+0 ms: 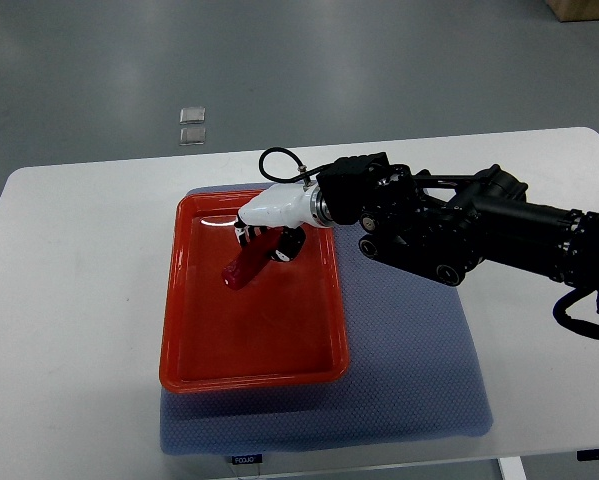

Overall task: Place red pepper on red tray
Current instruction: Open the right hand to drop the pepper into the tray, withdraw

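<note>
Red tray (194,300): rectangular, raised rim, set on a blue-grey mat (419,380) that lies on a white table (69,300); the tray's long sides run toward and away from the robot, slightly skewed. The mat shows along the tray's near edge and spreads wide to its right, and its near edge lies close to the table's near edge. The tray floor is bare across its near half and along its left side, giving open room there; the far right corner is taken up by the hand. Table: rounded corners, wide bare stretches to the left of the tray and along the far edge. Room: grey floor beyond the table, carrying two small pale squares (192,125) one behind the other, and a brown corner (584,10) at the far right edge of view. Right arm (479,225): black, enters from the right edge, crosses the mat and reaches over the tray's right rim. Right hand (269,225): white shell with dark fingers, curled around the upper end of the red pepper (241,270). Red pepper: inside the tray, in its far half, long axis slanted, free tip pointing down and to the left toward the tray floor; whether the tip touches the floor cannot be told.
</note>
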You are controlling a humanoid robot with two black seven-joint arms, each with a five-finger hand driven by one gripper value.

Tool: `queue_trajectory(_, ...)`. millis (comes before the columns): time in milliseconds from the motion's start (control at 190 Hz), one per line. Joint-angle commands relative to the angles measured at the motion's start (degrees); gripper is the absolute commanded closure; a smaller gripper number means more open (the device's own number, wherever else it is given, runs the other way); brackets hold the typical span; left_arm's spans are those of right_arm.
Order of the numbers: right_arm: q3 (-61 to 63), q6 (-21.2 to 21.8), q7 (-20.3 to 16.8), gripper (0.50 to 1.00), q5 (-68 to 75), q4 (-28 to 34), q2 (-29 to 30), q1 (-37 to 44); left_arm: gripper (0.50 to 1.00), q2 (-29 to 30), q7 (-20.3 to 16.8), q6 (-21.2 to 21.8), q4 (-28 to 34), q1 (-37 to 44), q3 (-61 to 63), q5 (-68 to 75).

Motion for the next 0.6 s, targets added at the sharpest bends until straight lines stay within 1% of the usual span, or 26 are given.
queue_trajectory(0, 0.1, 0.0, 0.0, 0.709, 0.1, -0.1, 0.0, -0.1, 0.5, 0.0, 0.0, 0.1, 0.0, 0.0, 0.0, 0.0)
queue_trajectory(106, 0.4, -0.3, 0.1, 0.685, 0.2, 0.0, 0.0, -0.2, 0.5, 0.0, 0.0, 0.0, 0.0, 0.0, 0.0, 0.0)
queue_trajectory(264, 1.5, -2.2, 0.1, 0.675, 1.1, 0.1, -0.2, -0.3, 0.5, 0.0, 0.0, 0.0, 0.0, 0.0, 0.0, 0.0)
queue_trajectory(385, 6.7, -2.6, 0.2, 0.675, 3.4, 0.3, -3.7, -0.6, 0.5, 0.0, 0.0, 0.0, 0.0, 0.0, 0.0, 0.0)
queue_trajectory(596, 18.5, -2.7, 0.0, 0.675, 14.2, 0.0, -9.9, -5.7, 0.5, 0.0, 0.0, 0.1, 0.0, 0.0, 0.0, 0.0)
